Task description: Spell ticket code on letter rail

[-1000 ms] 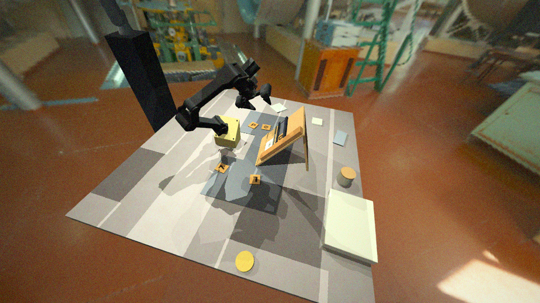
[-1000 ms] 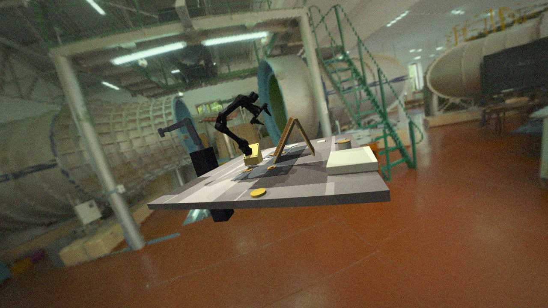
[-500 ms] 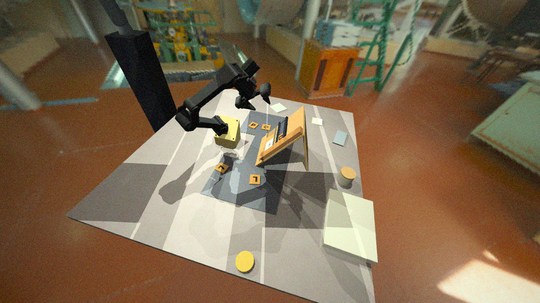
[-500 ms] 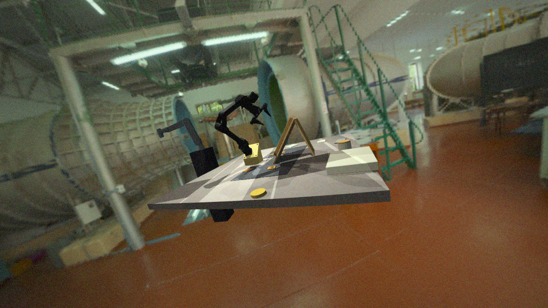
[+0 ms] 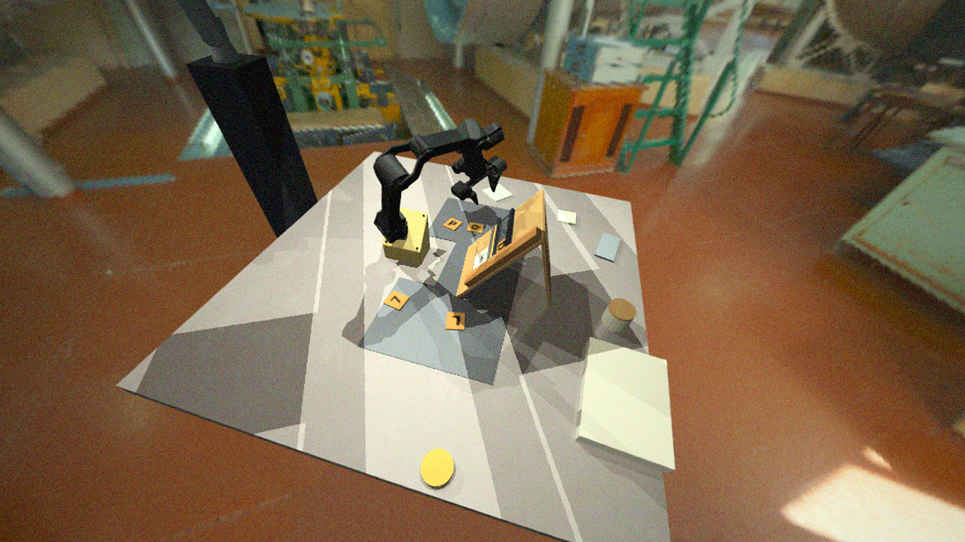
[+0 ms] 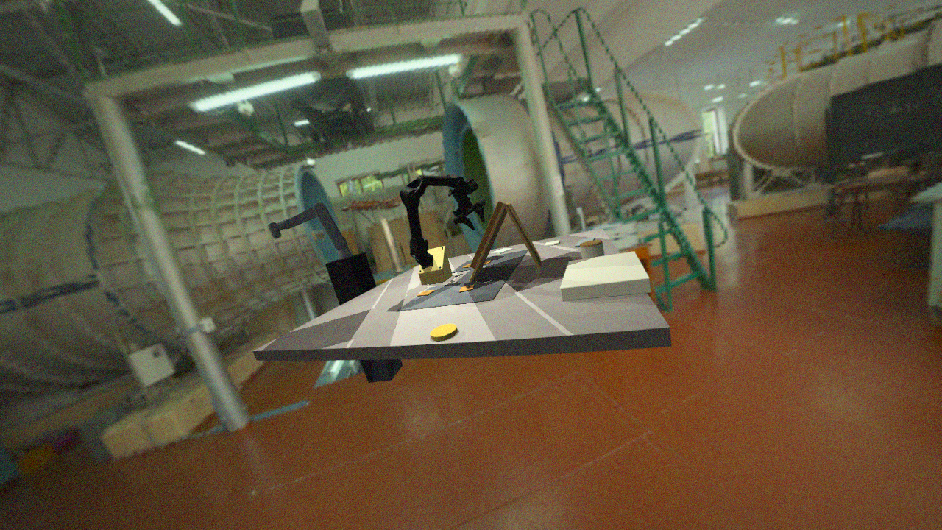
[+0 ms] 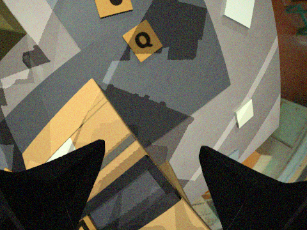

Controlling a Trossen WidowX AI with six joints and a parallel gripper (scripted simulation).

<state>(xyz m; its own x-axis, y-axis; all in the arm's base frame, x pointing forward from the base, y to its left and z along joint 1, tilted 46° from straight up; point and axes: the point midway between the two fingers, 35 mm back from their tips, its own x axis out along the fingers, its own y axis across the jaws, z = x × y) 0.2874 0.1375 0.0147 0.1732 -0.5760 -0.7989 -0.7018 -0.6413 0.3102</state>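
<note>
My gripper (image 5: 485, 194) (image 6: 475, 224) (image 7: 153, 149) is open and empty, above the tilted wooden board (image 5: 532, 211) (image 6: 488, 240) (image 7: 73, 112) near its back end. The dark rail (image 5: 509, 225) (image 7: 121, 182) holds the D tile (image 5: 501, 245) (image 7: 86, 223), partly cut off in the wrist view. The ticket (image 5: 481, 257) (image 7: 64, 150) reads QD; a finger partly covers it in the wrist view. The Q tile (image 5: 475, 227) (image 7: 142, 40) lies flat beyond the board, beside the P tile (image 5: 452, 223). An L tile (image 5: 455, 320) and another tile (image 5: 396, 300) lie in front.
A yellow block (image 5: 407, 255) stands at the arm's base. A pale box (image 5: 626, 407) (image 6: 606, 275) and a round pot (image 5: 619, 315) stand right. A yellow disc (image 5: 437, 468) (image 6: 444, 331) lies near the front edge. Small pale pads (image 5: 566, 217) (image 7: 245, 113) lie beyond the board.
</note>
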